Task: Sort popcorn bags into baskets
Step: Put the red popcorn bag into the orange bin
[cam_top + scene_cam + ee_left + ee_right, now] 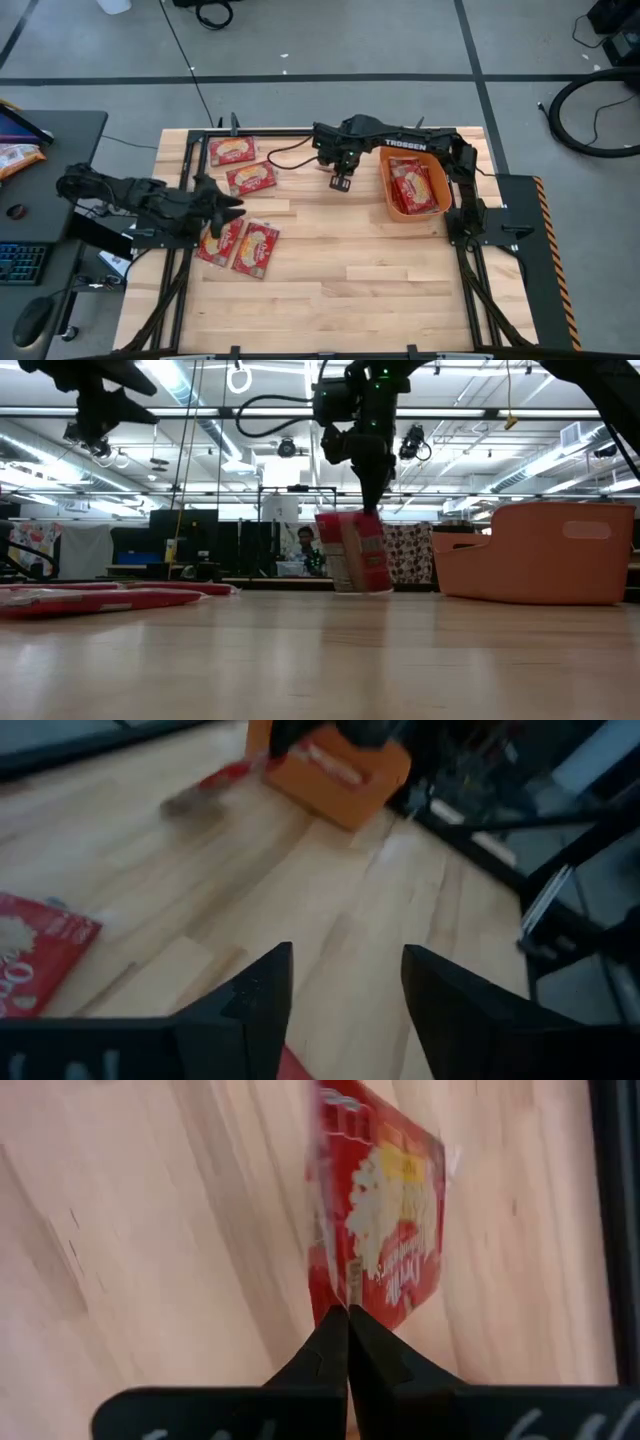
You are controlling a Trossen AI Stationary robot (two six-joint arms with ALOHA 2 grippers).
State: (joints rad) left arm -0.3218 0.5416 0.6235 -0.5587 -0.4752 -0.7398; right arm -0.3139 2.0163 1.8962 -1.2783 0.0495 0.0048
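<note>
My right gripper is shut on a red popcorn bag left of the orange basket, which has red bags lying inside. My left gripper stands open in the air, above two popcorn bags that lie flat near the table's left side. Two more popcorn bags lie flat at the far left. In the low view the left arm shows high up at the left. My right gripper pinches the bag's top edge between its two shut fingers, which point down from above. The bag hangs upright below the fingers. Its lower edge is low over the table; whether it touches the wood I cannot tell.
Bare wood lies in the middle and along the near edge of the table. A desk with a keyboard and an orange snack bag stands left of the table. A person sits in the room beyond.
</note>
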